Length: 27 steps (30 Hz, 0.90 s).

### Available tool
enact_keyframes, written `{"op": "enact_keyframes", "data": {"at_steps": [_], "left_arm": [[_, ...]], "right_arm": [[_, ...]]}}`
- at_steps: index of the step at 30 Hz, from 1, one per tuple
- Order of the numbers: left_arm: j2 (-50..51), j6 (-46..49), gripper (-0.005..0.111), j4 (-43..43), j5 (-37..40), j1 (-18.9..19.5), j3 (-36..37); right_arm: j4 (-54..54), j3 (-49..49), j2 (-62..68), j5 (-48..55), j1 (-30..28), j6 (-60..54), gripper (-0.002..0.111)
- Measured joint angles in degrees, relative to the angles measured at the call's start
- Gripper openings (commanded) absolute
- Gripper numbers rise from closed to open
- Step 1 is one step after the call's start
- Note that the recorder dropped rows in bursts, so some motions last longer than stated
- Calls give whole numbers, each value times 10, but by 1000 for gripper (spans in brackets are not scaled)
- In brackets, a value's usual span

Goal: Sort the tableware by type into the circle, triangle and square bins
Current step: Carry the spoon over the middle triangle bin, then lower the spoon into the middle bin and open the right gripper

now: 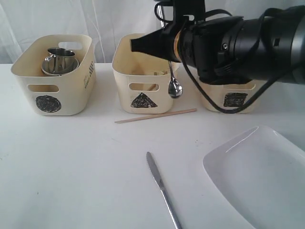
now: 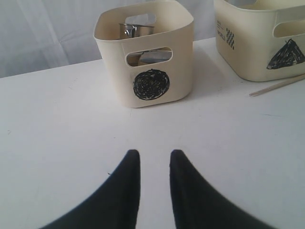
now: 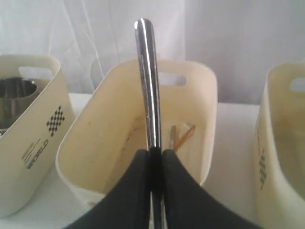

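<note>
Exterior view: right fingers (image 1: 152, 40) reach in above the triangle bin (image 1: 138, 93). The long spoon (image 1: 174, 86) hangs below them, bowl down, seen against that bin's front right corner. The circle bin (image 1: 52, 90) holds a steel mug (image 1: 59, 59). The square bin (image 1: 233, 101) is partly behind the arm. On the desk (image 1: 71, 162) lie one chopstick (image 1: 155, 116), the knife (image 1: 163, 188) and the white plate (image 1: 262, 176).

Left wrist view: left fingers (image 2: 125, 191) are spread with nothing between them, well above bare desk. The circle bin (image 2: 143, 62) is ahead of them.

Right wrist view: right fingers (image 3: 138, 191) are pressed together on the spoon handle (image 3: 147, 81). The handle stands upright over the open triangle bin (image 3: 190, 95), which has chopsticks inside (image 3: 183, 136).
</note>
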Motion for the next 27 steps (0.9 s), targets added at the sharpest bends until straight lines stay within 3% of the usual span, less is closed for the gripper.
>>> {"op": "enact_keyframes", "data": {"at_steps": [5, 12, 27], "left_arm": [[0, 0, 28, 0, 0, 0, 0], [0, 0, 28, 0, 0, 0, 0], [0, 0, 28, 0, 0, 0, 0]], "right_arm": [[-105, -45, 37, -16, -38, 108, 0], [-117, -159, 127, -31, -44, 122, 0], [-117, -273, 237, -42, -83, 122, 0]]}}
